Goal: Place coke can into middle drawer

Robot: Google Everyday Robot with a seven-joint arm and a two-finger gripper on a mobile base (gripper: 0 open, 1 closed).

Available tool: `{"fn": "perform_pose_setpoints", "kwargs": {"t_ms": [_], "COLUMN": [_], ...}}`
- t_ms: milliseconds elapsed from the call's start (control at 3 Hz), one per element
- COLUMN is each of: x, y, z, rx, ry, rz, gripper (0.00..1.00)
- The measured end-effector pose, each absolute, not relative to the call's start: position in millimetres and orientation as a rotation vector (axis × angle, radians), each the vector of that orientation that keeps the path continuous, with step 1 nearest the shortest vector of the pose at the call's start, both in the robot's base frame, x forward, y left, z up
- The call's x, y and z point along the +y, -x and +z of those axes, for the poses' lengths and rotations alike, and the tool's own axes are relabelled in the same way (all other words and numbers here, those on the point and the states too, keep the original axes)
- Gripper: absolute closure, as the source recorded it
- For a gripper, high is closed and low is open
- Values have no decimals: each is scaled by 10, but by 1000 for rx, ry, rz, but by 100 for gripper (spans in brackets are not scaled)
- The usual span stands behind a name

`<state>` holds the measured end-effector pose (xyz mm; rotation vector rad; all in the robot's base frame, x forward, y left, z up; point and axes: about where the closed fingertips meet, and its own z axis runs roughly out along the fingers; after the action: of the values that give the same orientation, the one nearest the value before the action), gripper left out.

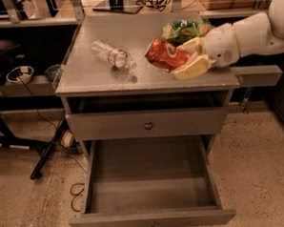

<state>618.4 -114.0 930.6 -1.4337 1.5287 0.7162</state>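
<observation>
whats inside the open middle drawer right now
The middle drawer shows only bare grey floor; the strip just behind its front panel is hidden. The coke can is up over the tabletop, gripped in the claw.

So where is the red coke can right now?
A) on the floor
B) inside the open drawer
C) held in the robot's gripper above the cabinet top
C: the gripper clasps the coke can over the cabinet top; the open middle drawer has no can in it.
</observation>
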Motion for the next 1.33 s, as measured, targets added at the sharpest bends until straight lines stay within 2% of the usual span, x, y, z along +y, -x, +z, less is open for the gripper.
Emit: {"fn": "perform_pose_setpoints", "kwargs": {"t_ms": [1333], "x": [-1370], "y": [-5803], "z": [8478], "rx": [1842], "ry": [1183], "rz": [532], "gripper": [100]}}
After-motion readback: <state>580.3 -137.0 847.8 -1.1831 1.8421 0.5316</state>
